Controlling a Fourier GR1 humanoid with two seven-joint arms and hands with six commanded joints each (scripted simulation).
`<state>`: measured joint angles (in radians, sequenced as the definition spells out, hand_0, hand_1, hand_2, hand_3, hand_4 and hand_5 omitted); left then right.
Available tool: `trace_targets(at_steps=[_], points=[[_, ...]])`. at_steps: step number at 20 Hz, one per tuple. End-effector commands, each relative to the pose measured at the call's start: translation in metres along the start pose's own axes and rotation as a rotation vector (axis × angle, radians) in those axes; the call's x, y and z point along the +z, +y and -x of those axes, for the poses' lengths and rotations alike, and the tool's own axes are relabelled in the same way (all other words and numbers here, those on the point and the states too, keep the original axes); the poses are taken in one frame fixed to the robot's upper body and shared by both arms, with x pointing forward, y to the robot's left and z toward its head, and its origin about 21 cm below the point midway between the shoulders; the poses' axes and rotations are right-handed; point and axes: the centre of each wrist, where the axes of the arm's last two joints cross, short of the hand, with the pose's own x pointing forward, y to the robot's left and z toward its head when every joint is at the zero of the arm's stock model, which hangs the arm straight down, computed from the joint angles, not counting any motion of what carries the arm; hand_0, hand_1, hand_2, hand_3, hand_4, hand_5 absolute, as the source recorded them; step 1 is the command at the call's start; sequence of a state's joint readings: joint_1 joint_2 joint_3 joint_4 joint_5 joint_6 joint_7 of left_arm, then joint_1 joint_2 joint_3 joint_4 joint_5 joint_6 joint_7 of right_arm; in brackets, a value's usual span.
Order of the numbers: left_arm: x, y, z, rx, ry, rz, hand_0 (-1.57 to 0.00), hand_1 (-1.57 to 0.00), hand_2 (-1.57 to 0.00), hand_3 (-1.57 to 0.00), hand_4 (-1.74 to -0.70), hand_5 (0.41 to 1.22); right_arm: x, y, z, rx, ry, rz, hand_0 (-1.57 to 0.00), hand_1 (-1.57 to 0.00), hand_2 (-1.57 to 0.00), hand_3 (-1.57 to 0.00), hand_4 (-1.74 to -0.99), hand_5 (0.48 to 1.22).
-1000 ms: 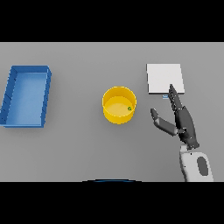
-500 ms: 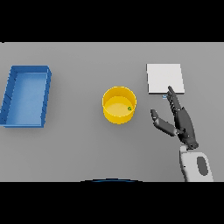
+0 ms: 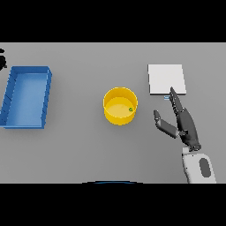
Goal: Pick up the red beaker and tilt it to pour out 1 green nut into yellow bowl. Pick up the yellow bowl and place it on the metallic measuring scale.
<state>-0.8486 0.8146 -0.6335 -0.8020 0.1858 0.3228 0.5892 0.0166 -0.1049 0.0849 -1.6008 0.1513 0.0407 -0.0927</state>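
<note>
The yellow bowl [image 3: 120, 106] stands upright at the table's middle with one green nut [image 3: 130, 109] inside, near its right wall. The metallic scale [image 3: 166, 79], a pale square plate, lies at the back right. My right hand [image 3: 184, 124] is open to the right of the bowl. Its straight fingers point toward the scale's front edge, its thumb is spread toward the bowl, and it holds nothing and touches neither. A dark bit of my left hand [image 3: 2, 58] shows at the left edge. No red beaker is in view.
A blue rectangular tray [image 3: 10, 98] lies at the left, about a bowl's width from the bowl. Bare grey table separates the bowl from my right hand and from the scale.
My right hand has stayed almost still. The bowl, nut, scale and tray have not moved.
</note>
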Motion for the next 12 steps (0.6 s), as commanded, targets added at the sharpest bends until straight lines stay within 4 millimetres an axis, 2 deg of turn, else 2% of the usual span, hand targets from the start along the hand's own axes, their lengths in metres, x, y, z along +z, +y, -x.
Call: trace_targets(at_steps=[1, 2, 3, 5, 6, 8, 9, 10, 12], points=[[0.004, -0.003, 0.003, 0.017, 0.010, -0.005, -1.57, -1.57, -1.57, -1.33, -1.74, 1.190, -0.001, -0.001, -0.001, -0.005, -0.003, 0.007, 0.00, 0.00, 0.00, 0.00, -1.332, 0.723], [0.005, -0.002, 0.006, 0.023, 0.013, -0.019, -1.57, -1.57, -1.57, -1.32, -1.74, 1.146, 0.001, 0.002, 0.000, -0.010, -0.011, 0.001, 0.00, 0.00, 0.00, 0.00, -1.335, 0.725], [0.008, -0.006, 0.008, 0.028, 0.010, -0.004, -1.57, -1.57, -1.57, -1.37, -1.68, 1.106, 0.003, 0.002, 0.002, -0.009, -0.011, -0.001, 0.00, 0.00, 0.00, 0.00, -1.336, 0.727], [0.015, -0.009, 0.015, 0.024, -0.008, 0.017, -1.57, -1.57, -1.57, -1.44, -1.59, 0.962, 0.000, 0.000, -0.001, -0.001, -0.011, 0.008, 0.00, 0.00, 0.00, 0.00, -1.326, 0.728], [0.019, -0.013, 0.016, 0.029, -0.010, 0.039, -1.57, -1.57, -1.57, -1.27, -1.50, 0.896, 0.000, 0.003, -0.001, -0.001, -0.016, 0.002, 0.00, 0.00, 0.00, 0.00, -1.326, 0.730], [0.025, -0.013, 0.021, 0.013, -0.013, 0.080, -1.57, -1.57, -1.57, -0.93, -1.25, 0.810, -0.002, 0.000, -0.003, 0.005, -0.006, 0.004, 0.00, 0.00, 0.00, 0.00, -1.327, 0.730], [0.027, -0.011, 0.022, 0.026, -0.032, 0.119, -1.57, -1.52, -1.41, -0.85, -1.13, 0.779, -0.001, 0.005, -0.003, -0.004, -0.010, 0.005, 0.00, 0.00, 0.00, 0.00, -1.325, 0.731], [0.033, -0.008, 0.020, 0.048, -0.052, 0.158, -1.44, -1.29, -1.16, -0.71, -1.05, 0.757, 0.000, 0.002, -0.002, 0.001, -0.010, 0.008, 0.00, 0.00, 0.00, 0.00, -1.320, 0.731], [0.039, -0.004, 0.018, 0.059, -0.079, 0.224, -0.98, -0.83, -0.75, -0.46, -0.92, 0.716, -0.001, 0.007, -0.004, -0.009, -0.008, 0.004, 0.00, 0.00, 0.00, 0.00, -1.321, 0.727]])
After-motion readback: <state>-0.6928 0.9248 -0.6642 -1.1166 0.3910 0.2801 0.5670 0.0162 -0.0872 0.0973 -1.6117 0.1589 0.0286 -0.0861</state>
